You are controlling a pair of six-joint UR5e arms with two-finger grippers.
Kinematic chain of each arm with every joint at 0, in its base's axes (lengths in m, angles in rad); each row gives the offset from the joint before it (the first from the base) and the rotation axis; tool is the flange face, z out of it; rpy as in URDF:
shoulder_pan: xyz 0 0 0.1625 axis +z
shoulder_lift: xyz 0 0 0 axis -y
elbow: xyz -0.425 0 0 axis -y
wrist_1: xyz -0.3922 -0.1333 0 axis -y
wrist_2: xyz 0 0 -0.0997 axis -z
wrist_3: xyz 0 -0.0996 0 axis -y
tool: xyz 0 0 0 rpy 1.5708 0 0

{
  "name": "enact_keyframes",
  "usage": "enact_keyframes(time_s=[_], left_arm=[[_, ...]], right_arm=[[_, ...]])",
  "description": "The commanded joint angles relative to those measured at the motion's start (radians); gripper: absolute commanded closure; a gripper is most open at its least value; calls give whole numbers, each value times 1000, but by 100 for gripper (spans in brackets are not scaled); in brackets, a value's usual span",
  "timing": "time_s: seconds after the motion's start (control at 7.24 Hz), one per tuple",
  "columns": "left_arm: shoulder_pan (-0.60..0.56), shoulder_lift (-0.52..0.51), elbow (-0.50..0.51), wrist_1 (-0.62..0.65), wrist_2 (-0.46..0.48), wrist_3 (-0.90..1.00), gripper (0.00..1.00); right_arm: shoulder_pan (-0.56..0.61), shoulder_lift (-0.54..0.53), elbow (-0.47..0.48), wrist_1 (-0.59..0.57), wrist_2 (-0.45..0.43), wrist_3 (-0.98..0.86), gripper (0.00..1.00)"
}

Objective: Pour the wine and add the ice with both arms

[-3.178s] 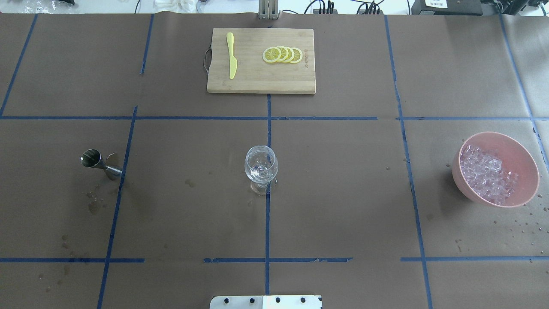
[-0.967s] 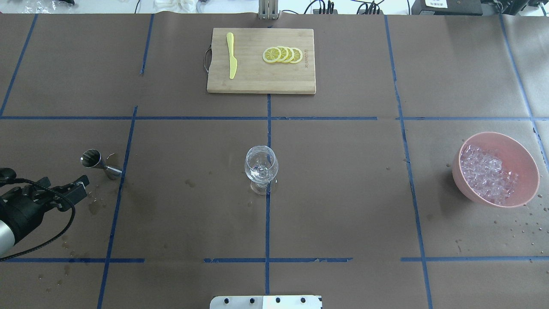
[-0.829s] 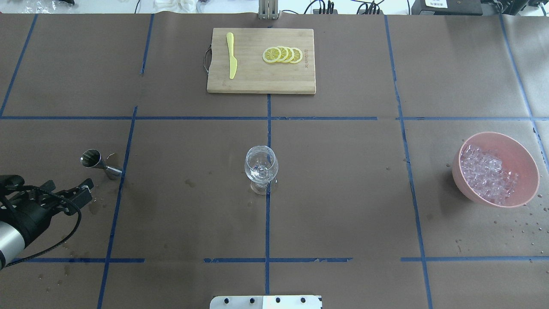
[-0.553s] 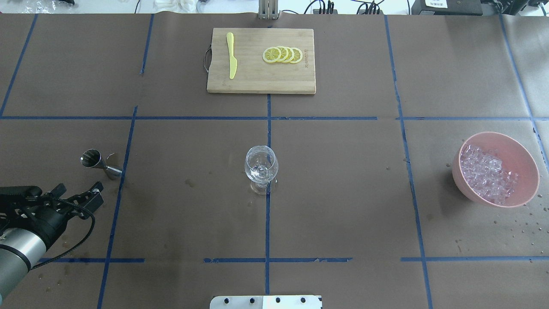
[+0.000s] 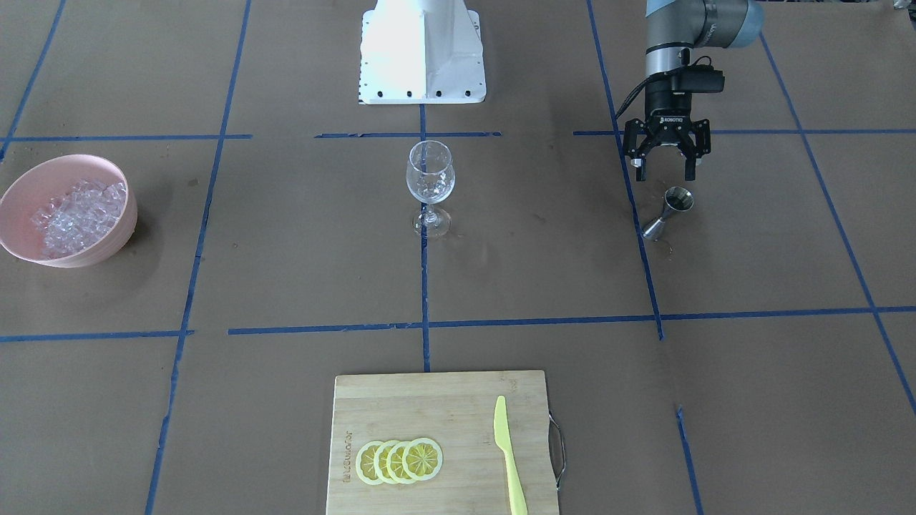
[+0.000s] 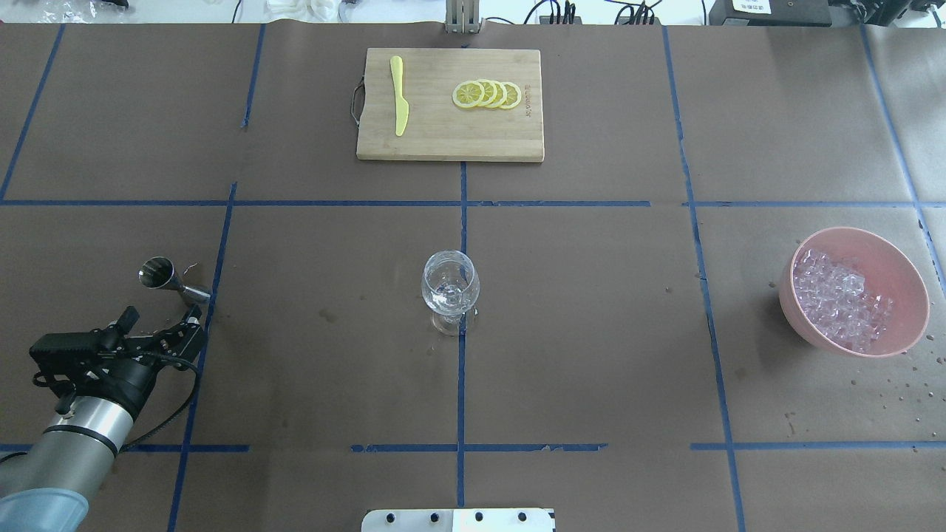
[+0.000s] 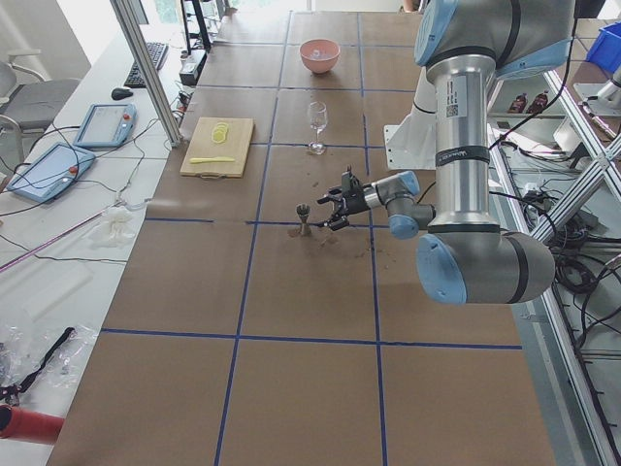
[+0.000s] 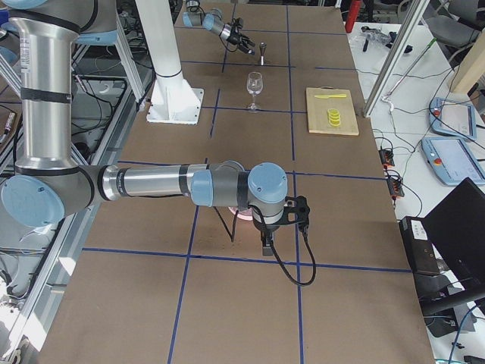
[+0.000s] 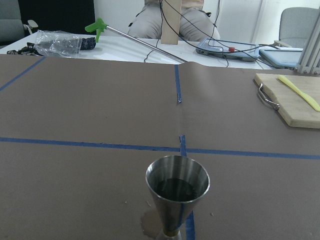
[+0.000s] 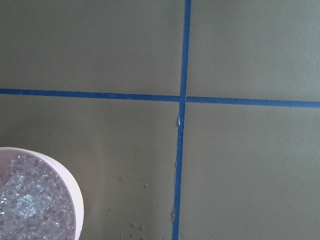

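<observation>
Here, the left gripper (image 5: 664, 174), marked ROBOTIQ, hung wide open and empty near the measuring cup (image 5: 669, 211); the right gripper (image 8: 267, 245) was wide open and empty too.

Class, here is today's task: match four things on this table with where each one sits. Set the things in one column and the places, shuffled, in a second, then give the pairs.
Things:
1. ice
2. lemon slices
3. wine glass
4. steel jigger

Places:
A. on the wooden board
B. right in front of the open left hand
C. in the pink bowl
D. standing by the blue centre line

Pairs: 1-C, 2-A, 3-D, 4-B.
</observation>
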Motion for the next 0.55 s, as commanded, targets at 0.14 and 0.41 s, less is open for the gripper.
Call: enact_keyframes(time_s=[0.14, 0.41], left_arm=[[0, -101, 136, 1, 128, 3, 0], [0, -113, 168, 1, 165, 9, 0]], right_arm=[[0, 1, -1, -3, 6, 1, 0], [0, 1, -1, -4, 8, 1, 0]])
